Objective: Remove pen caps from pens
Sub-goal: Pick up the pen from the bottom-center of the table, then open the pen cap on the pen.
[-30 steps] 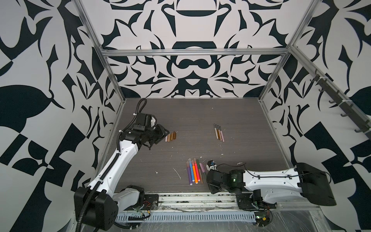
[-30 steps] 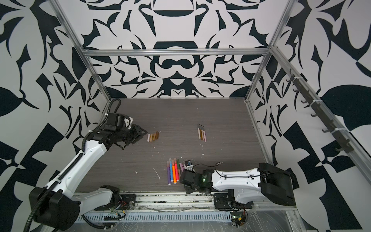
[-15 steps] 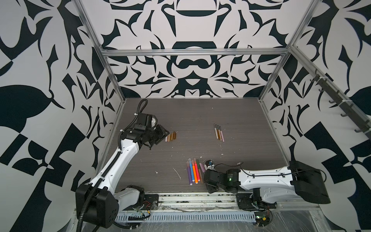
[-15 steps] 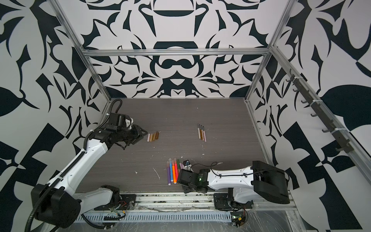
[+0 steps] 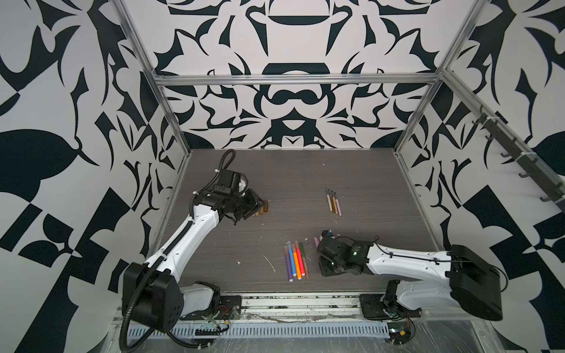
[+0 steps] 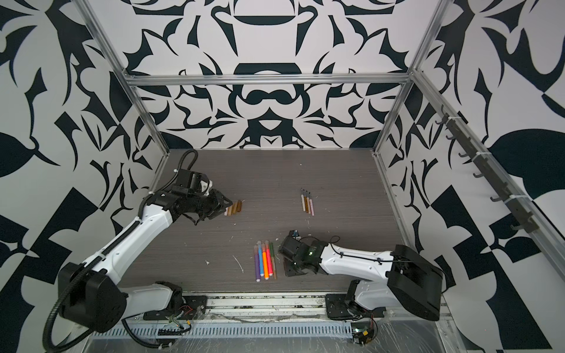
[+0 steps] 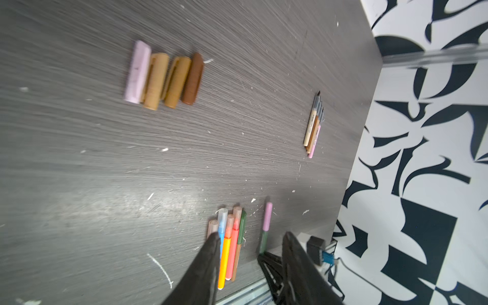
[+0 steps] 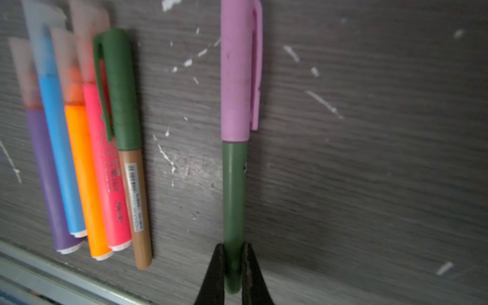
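Beside bright pens (image 8: pixel 84 171), right claw (image 8: pixel 233 248) pinches olive pen (image 8: pixel 233 190).

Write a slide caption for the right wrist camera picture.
Right claw shut on a green pen wearing a pink cap, beside five capped markers on a dark table.

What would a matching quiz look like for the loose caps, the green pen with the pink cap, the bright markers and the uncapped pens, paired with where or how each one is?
1. loose caps
2. green pen with the pink cap
3. bright markers
4. uncapped pens

A. capped bundle, near side
B. gripped by the right hand
C. row next to the left hand
D. far side, tips bare

Pairs: 1-C, 2-B, 3-A, 4-D
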